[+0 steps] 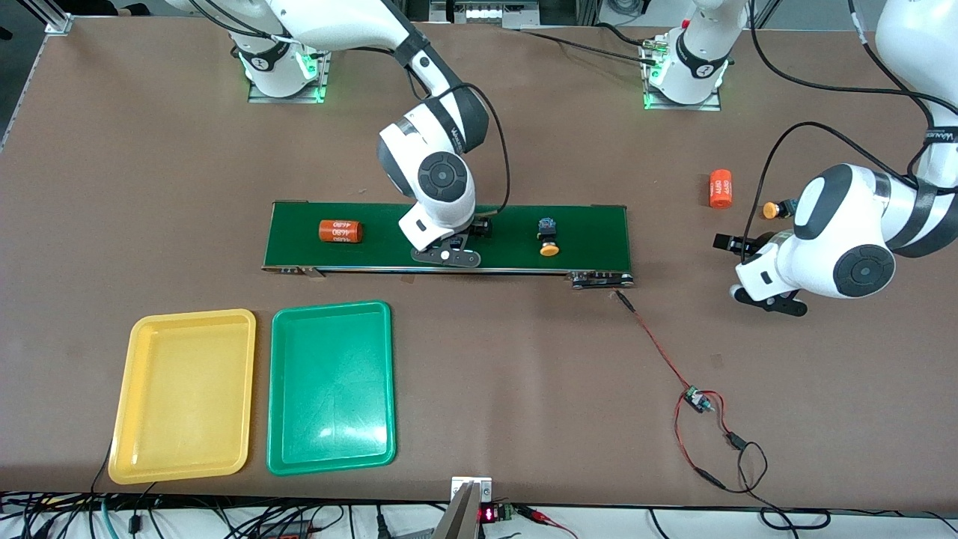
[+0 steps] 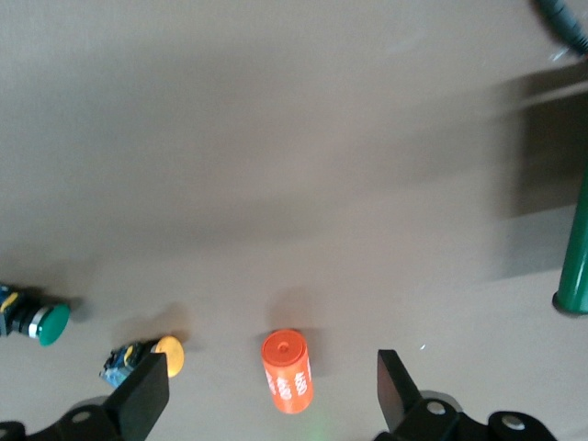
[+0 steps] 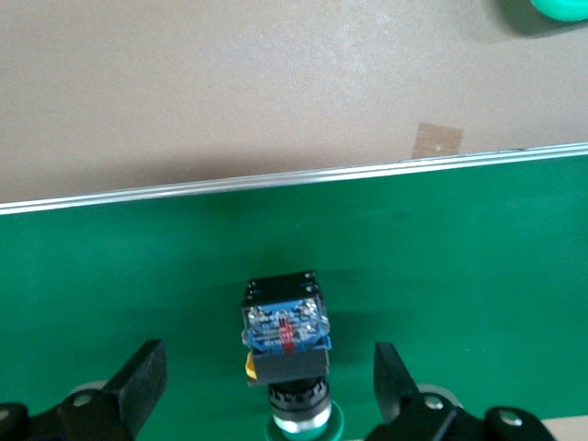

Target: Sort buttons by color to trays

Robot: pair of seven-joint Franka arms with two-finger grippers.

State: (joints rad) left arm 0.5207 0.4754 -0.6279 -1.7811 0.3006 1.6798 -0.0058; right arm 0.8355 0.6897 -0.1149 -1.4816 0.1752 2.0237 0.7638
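- A brown bench carries a long dark-green belt, with a yellow tray and a green tray side by side nearer the front camera. Both trays hold nothing.
- The right end effector hangs low over the belt, its fingers spread wide with a green-capped button between them, not yet gripped.
- A yellow-capped button sits on the belt toward the left arm's end; an orange cylinder lies toward the right arm's end.
- The left end effector hovers over the bare bench off the belt's end, fingers released, above a second orange cylinder; another yellow-capped button and a green-capped button lie beside it.
- Sorting looks barely begun: the step in hand is the first pick. Next, the right fingers likely need to clench on the button body, lift, and carry it to the green tray.
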